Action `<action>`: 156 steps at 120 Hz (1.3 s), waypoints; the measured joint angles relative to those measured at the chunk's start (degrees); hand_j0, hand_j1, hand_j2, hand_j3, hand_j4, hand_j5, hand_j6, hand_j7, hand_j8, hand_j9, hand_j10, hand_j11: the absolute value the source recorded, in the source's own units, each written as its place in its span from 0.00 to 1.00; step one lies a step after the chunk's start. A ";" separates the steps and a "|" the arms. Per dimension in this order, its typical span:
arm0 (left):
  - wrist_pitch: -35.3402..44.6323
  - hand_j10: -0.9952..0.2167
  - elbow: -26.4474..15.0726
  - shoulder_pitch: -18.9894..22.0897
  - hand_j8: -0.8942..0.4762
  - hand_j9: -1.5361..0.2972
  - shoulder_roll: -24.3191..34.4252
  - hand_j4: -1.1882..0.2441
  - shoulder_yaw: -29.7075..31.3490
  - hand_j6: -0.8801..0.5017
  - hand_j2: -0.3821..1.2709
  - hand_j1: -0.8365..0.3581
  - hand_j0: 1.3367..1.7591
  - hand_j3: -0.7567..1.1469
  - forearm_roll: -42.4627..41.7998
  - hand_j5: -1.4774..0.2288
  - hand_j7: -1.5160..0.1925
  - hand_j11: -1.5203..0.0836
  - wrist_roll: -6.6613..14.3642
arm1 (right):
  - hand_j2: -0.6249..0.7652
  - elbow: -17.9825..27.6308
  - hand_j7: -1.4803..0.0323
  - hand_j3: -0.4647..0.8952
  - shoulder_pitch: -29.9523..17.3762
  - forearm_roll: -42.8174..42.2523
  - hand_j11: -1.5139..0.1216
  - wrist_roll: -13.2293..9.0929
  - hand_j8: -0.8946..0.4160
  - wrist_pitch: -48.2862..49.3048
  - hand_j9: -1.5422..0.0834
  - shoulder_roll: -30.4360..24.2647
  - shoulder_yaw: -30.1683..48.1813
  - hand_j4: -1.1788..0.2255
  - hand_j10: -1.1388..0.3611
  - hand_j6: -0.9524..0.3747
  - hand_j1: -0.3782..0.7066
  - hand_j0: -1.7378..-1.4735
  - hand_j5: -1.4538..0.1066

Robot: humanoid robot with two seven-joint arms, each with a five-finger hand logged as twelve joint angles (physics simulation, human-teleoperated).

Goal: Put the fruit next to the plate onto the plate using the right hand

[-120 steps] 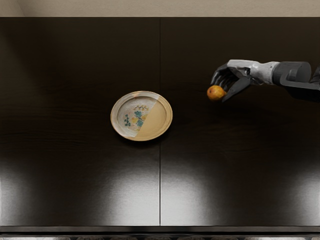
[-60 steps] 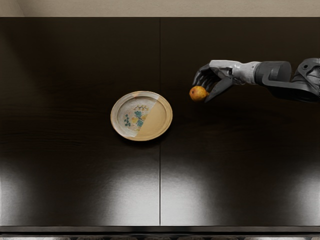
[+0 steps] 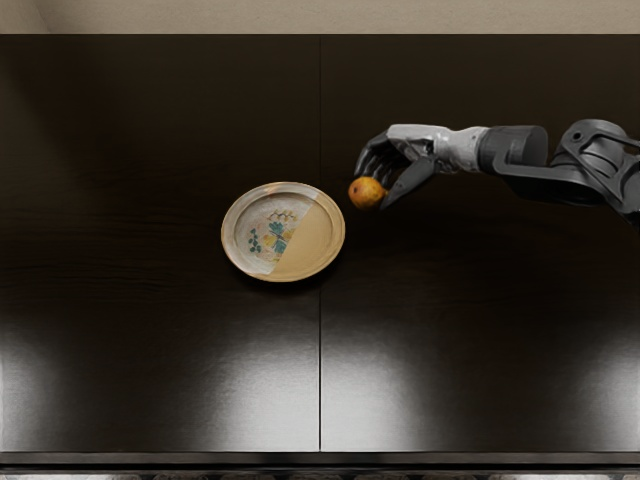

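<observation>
A small orange-yellow fruit [image 3: 367, 192] is held in the curled fingers [image 3: 372, 157] of the right hand [image 3: 392, 160], whose arm [image 3: 530, 155] is extended in from the right edge of the view. The fruit is gripped at the fingertips and is seen just beside the right rim of the plate [image 3: 318, 238], not over it. The plate, round with a pale half bearing a blue and yellow pattern and a plain tan half, is set on the dark table [image 3: 150, 350] near its central seam. Only 1 arm is shown.
</observation>
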 joint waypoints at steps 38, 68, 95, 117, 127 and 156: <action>0.00 0.82 0.00 -0.01 0.65 0.84 0.00 0.83 0.00 0.64 0.23 0.99 0.76 0.40 0.00 0.87 0.89 0.95 -0.03 | 0.60 0.00 0.43 0.34 -0.03 1.09 0.40 -0.02 0.30 -0.01 0.42 2.24 0.62 0.39 0.43 0.32 0.63 0.30 0.38; 0.00 0.82 0.00 0.03 0.65 0.84 0.00 0.83 0.00 0.64 0.23 0.99 0.76 0.40 0.00 0.87 0.89 0.95 -0.02 | 0.60 0.00 0.43 0.34 -0.03 1.88 0.40 -0.01 0.30 -0.01 0.42 4.32 0.65 0.39 0.43 0.32 0.63 0.30 0.38; 0.00 0.82 0.00 0.02 0.65 0.84 0.00 0.83 0.00 0.64 0.23 0.99 0.76 0.40 0.00 0.87 0.89 0.95 0.00 | 0.60 0.00 0.43 0.34 -0.02 2.04 0.40 -0.01 0.30 -0.01 0.42 6.47 0.69 0.39 0.43 0.32 0.63 0.30 0.38; 0.00 0.82 0.00 0.03 0.65 0.84 0.00 0.83 0.00 0.64 0.23 0.99 0.76 0.40 0.01 0.87 0.89 0.95 -0.02 | 0.60 -0.01 0.43 0.34 -0.02 2.08 0.40 -0.04 0.30 -0.01 0.42 7.98 0.67 0.39 0.43 0.32 0.63 0.30 0.38; 0.00 0.82 0.00 0.04 0.65 0.84 0.00 0.83 0.00 0.64 0.23 0.99 0.76 0.40 0.01 0.87 0.89 0.95 -0.03 | 0.60 -0.04 0.43 0.34 -0.09 2.08 0.40 -0.05 0.30 -0.05 0.42 8.33 0.65 0.39 0.43 0.32 0.63 0.30 0.38; 0.00 0.82 0.00 0.06 0.65 0.84 0.00 0.83 0.00 0.64 0.23 0.99 0.76 0.40 0.00 0.87 0.89 0.95 -0.01 | 0.60 -0.08 0.43 0.34 -0.65 2.04 0.40 -0.08 0.30 -0.40 0.42 9.96 0.43 0.39 0.43 0.32 0.63 0.30 0.38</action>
